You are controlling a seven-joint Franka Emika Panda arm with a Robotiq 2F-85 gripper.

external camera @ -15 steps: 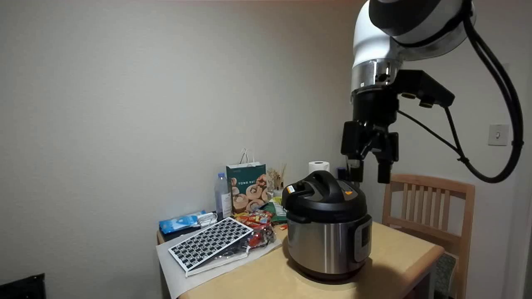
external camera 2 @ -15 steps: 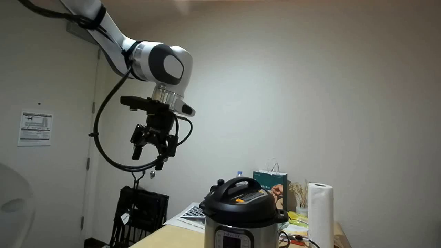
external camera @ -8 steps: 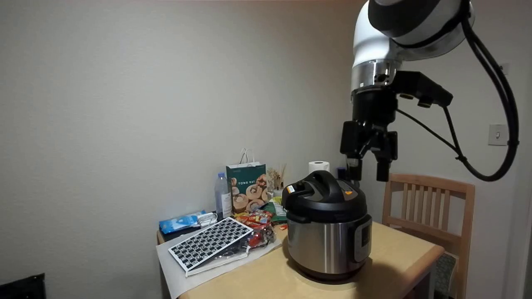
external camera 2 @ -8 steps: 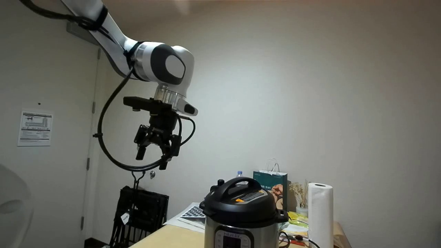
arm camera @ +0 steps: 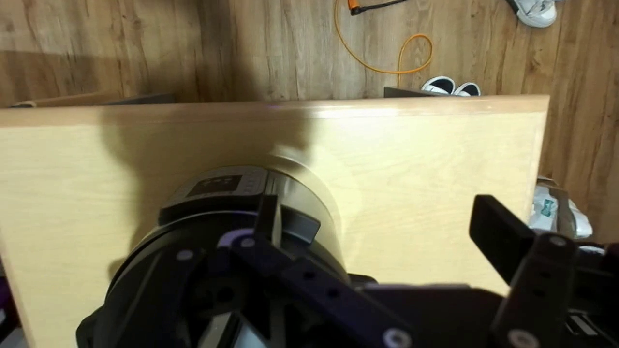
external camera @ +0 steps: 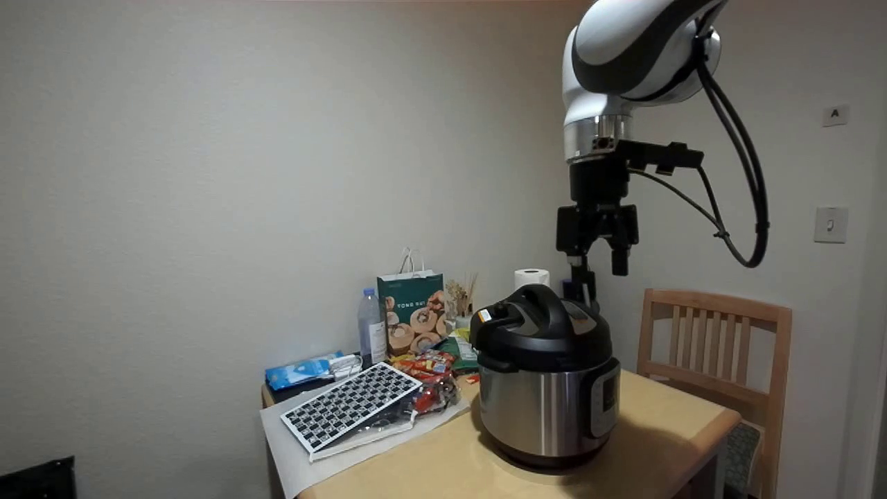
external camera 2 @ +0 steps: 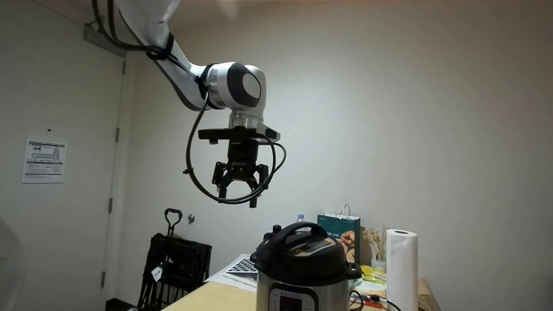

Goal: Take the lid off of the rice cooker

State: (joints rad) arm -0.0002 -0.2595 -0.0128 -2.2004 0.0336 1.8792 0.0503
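On the table [external camera: 416, 471] stands the rice cooker [external camera: 540, 416], and the lid [external camera: 540, 346] sits on top of it. My gripper [external camera 2: 238, 199] hangs higher than the lid and to one side, spread wide, and it holds nothing. In the wrist view one of the fingers [arm camera: 265, 217] appears in front of the cooker, while the opposite one appears against the table top; therefore I judge that I am not well centred. If I go down from this place, a finger could strike the edge of the lid and push the cooker. Also, this lid seems to me of a locking kind: if I pull straight up without turning the handle [external camera: 551, 308], the whole cooker may rise, or the handle may slip out. By number, I count one cooker, one lid with one handle, one checkered board [external camera: 352, 407], one paper bag [external camera: 410, 315], one bottle [external camera: 371, 329], one paper roll [external camera 2: 402, 270] and one chair [external camera: 721, 305]. The colourful packets [external camera: 426, 364] overlap, so I cannot count them surely.
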